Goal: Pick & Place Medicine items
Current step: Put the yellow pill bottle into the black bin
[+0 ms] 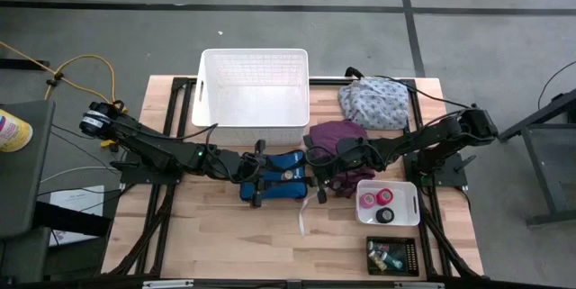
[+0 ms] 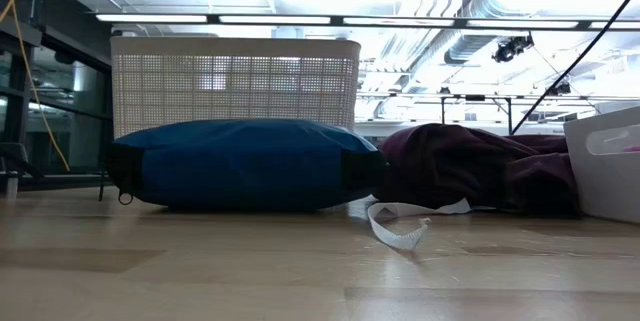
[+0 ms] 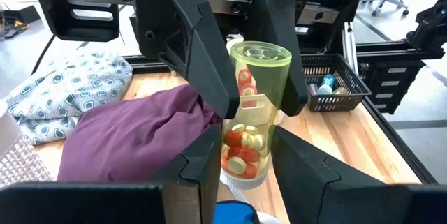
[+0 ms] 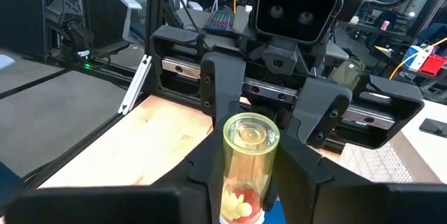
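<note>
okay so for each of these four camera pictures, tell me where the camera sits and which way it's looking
High: above the table, looking straight down; both arms meet over the blue pouch.
Low: at table-top height, looking level across at the pouch and white basket; only arm parts along the top edge.
Left wrist: on the left arm, facing the right gripper; own fingers at the bottom.
Right wrist: on the right arm, facing the left gripper.
Shared: both wrist views show the greenish vial between the two grippers.

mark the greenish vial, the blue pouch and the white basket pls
greenish vial (image 3: 253, 105), left wrist view: on its clear wall, between both grippers' fingers.
blue pouch (image 2: 240, 164), low view: on its front face.
white basket (image 1: 255, 123), high view: on its near rim.
</note>
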Tool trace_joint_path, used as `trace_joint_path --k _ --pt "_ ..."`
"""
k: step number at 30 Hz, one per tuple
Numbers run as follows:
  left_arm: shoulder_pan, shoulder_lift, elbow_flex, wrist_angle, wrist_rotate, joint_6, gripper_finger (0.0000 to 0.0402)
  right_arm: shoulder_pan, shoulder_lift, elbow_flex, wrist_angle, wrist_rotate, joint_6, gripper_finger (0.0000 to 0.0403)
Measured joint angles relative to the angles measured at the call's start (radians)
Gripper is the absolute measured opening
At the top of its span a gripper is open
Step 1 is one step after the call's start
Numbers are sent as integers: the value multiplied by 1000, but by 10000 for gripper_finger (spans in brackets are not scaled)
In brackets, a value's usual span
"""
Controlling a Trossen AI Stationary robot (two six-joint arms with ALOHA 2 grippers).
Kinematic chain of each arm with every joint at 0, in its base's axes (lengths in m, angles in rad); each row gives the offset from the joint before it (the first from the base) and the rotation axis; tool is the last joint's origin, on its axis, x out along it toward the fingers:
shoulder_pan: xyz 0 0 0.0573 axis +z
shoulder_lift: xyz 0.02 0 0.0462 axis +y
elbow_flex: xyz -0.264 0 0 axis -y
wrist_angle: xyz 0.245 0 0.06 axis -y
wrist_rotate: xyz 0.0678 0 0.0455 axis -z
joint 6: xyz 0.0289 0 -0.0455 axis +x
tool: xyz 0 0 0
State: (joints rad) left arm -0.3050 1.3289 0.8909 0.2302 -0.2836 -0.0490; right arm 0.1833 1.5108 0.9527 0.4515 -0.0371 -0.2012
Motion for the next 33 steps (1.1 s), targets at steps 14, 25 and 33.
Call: trace_joint_path --k 14,25,33 --pt "0 0 0 2 0 54 146 0 0 0 1 2 -1 85" --pt "0 0 0 3 0 52 202 0 -1 0 -66 4 105 84" --pt "0 0 0 2 0 49 203 22 -56 0 -308 12 328 88"
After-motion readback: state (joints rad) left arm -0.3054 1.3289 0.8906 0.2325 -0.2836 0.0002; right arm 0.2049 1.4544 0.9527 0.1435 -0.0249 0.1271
